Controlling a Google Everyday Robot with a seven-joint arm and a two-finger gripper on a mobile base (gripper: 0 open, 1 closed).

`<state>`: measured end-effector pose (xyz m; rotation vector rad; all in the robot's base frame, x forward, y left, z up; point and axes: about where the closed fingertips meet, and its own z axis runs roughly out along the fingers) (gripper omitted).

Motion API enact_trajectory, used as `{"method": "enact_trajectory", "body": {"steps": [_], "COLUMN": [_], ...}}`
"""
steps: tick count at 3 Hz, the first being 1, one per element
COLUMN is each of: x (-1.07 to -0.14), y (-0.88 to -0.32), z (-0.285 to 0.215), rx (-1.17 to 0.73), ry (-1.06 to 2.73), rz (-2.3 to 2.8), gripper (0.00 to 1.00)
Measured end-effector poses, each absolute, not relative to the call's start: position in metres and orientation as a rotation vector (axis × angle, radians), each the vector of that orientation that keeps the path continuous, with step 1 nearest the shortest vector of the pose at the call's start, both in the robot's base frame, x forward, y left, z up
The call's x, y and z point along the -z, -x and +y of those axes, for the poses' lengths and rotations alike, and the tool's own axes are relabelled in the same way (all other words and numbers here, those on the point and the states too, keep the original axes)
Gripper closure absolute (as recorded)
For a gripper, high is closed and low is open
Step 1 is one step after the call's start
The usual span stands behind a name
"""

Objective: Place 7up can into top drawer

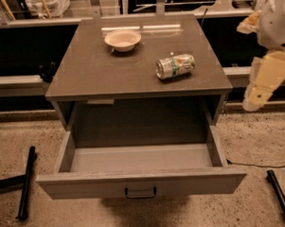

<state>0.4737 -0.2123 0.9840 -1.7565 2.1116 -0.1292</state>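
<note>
The 7up can [175, 65] lies on its side on the right part of the cabinet top [93, 75], silver and green, a little dented. The top drawer [139, 159] is pulled wide open below it, its pale grey floor bare, with a small dark handle [141, 193] on its front panel. My gripper [254, 101] hangs at the right edge of the view on a pale cream arm, off to the right of the cabinet and apart from the can. It holds nothing that I can see.
A pale round bowl [122, 39] stands at the back middle of the cabinet top. Black rods lie on the speckled floor at the left [26, 182] and the lower right [281, 197]. A thin cable [263, 166] runs along the floor on the right.
</note>
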Motion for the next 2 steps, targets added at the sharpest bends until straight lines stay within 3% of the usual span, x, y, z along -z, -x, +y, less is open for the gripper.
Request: {"method": "enact_trajectory", "body": {"steps": [2], "x": [-0.964], "y": [-0.593], "z": [-0.177], "rx": [0.056], "ry": [1.95], "rz": [1.8], "gripper": [0.0]}}
